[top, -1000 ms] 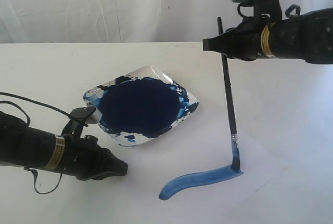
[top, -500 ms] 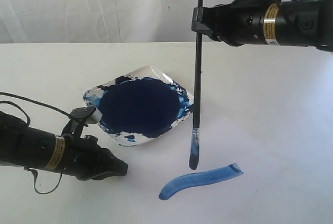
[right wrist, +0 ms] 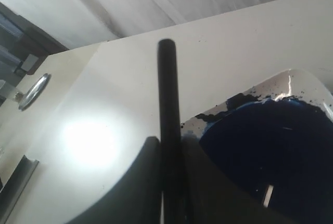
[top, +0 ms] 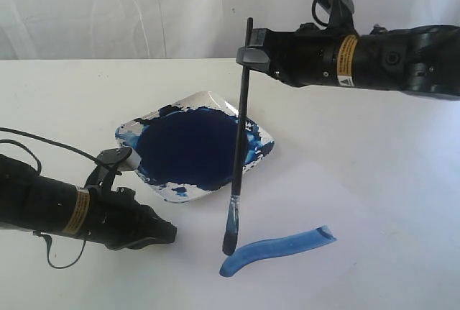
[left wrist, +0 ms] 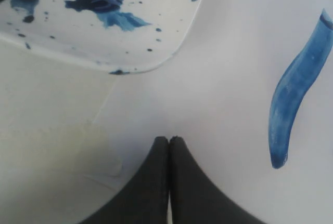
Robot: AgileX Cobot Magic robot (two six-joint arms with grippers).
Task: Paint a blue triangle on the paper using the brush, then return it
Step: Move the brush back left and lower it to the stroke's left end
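My right gripper [top: 248,57] is shut on the upper handle of the brush [top: 238,148], which hangs nearly upright. Its blue-stained bristles [top: 230,239] sit at the left end of a single curved light-blue stroke [top: 277,248] on the paper [top: 338,202]; only this one stroke of the triangle shows. In the right wrist view the black handle [right wrist: 167,104] runs between the fingers. My left gripper [top: 169,232] is held shut and empty above the table left of the stroke; its view shows the closed fingertips [left wrist: 161,143] and the stroke [left wrist: 294,91].
A white dish [top: 260,136] holding a dark navy paint pool [top: 190,144] stands mid-table, just behind the brush. A black cable [top: 43,141] trails from the left arm. The dish rim [left wrist: 171,37] lies close ahead of the left fingers.
The right arm has carried the brush left, from the stroke's right end, lifted over the paper, down to its left end. The left arm has stayed still.
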